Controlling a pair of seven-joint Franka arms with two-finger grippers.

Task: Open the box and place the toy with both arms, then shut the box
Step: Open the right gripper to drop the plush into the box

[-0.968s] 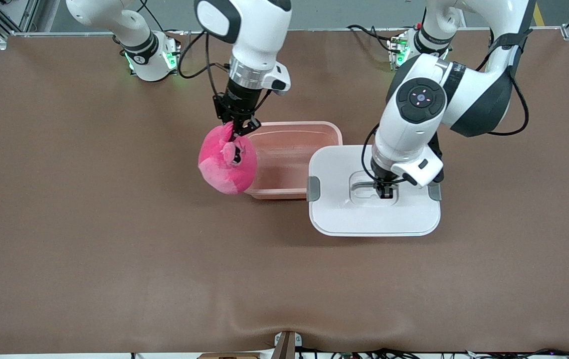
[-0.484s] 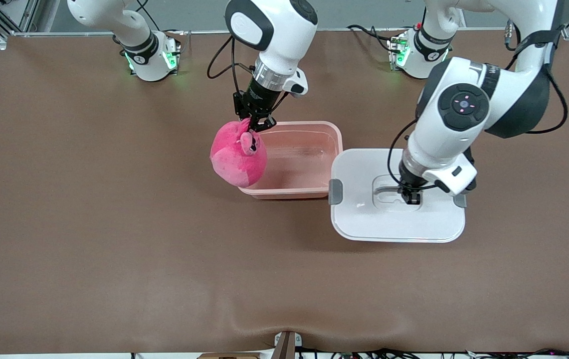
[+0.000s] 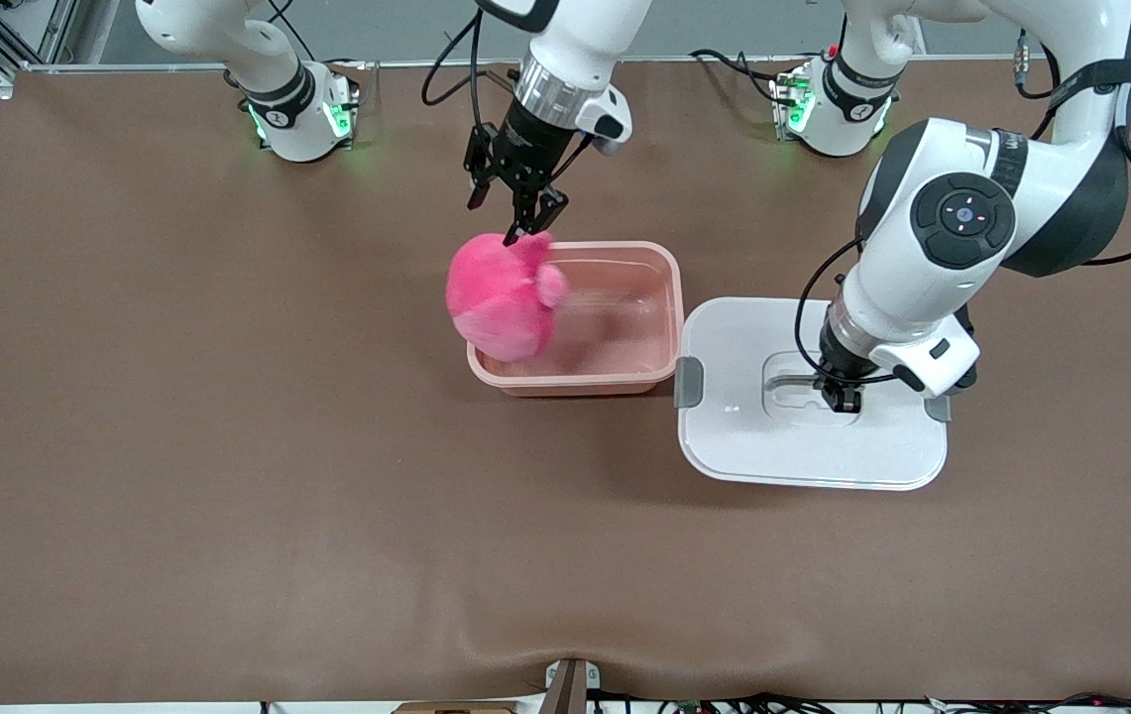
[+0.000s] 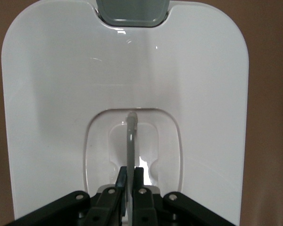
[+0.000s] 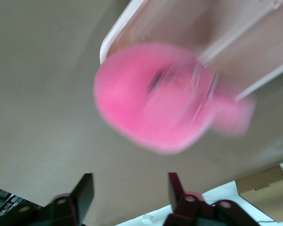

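The pink box (image 3: 659, 260) stands open in the middle of the table. The pink plush toy (image 3: 504, 297) is in the air over the box's end toward the right arm, blurred in the right wrist view (image 5: 153, 110). My right gripper (image 3: 515, 213) is open just above the toy and holds nothing. The white lid (image 3: 743, 436) with grey clips lies beside the box toward the left arm's end; it fills the left wrist view (image 4: 61, 84). My left gripper (image 3: 841, 400) is shut on the lid's thin grey centre handle (image 4: 130, 136).
The brown table mat (image 3: 228, 446) spreads wide around the box and lid. The two green-lit arm bases (image 3: 302, 114) stand along the table edge farthest from the front camera.
My right gripper has opened and risen, letting go of the toy, which is dropping toward the box's end. My left gripper has carried the lid farther toward the left arm's end.
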